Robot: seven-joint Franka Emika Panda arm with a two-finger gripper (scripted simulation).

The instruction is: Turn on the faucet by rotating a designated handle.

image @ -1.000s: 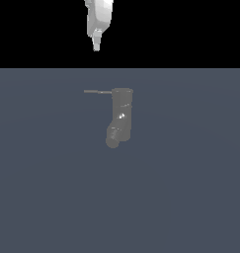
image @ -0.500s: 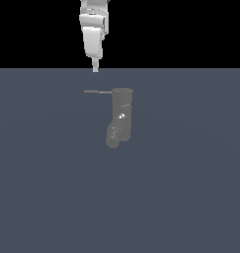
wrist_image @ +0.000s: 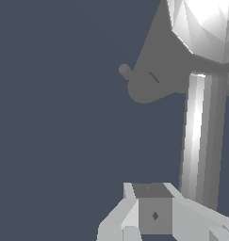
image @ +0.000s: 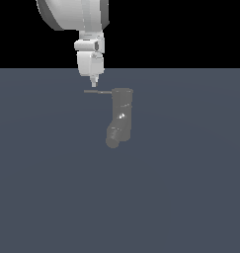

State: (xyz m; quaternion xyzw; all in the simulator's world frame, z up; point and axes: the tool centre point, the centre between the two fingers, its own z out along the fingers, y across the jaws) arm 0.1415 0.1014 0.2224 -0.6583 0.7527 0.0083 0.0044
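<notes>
The gripper [image: 94,85] hangs fingertips-down from the arm [image: 74,15]. In the exterior view its tips come to a narrow point just above the handle [image: 98,92], near the rod's free end. The fingers look drawn close together with nothing between them, though neither view shows the gap plainly, so I cannot tell for certain how far it is open. It holds nothing.

This pose reads as an approach for a push, not a grasp. A narrow tip set beside the rod's outer end would get the longest lever to swing it about the faucet's axis. Whether the tips already touch the rod cannot be told; in the exterior view they appear just above it.

The handle runs level from the flat top of the faucet [image: 121,116] toward the exterior view's left. The faucet stands on the table [image: 190,197], to the exterior view's right of the gripper and lower. Its spout [image: 113,140] angles down toward the viewer, and a small glint shows on the body.

In the wrist view the gripper shows at the middle and right of the near edge. The handle [wrist_image: 200,141] runs as a bright rod toward the faucet's faceted top [wrist_image: 205,23], and the spout [wrist_image: 126,72] juts out beyond.
</notes>
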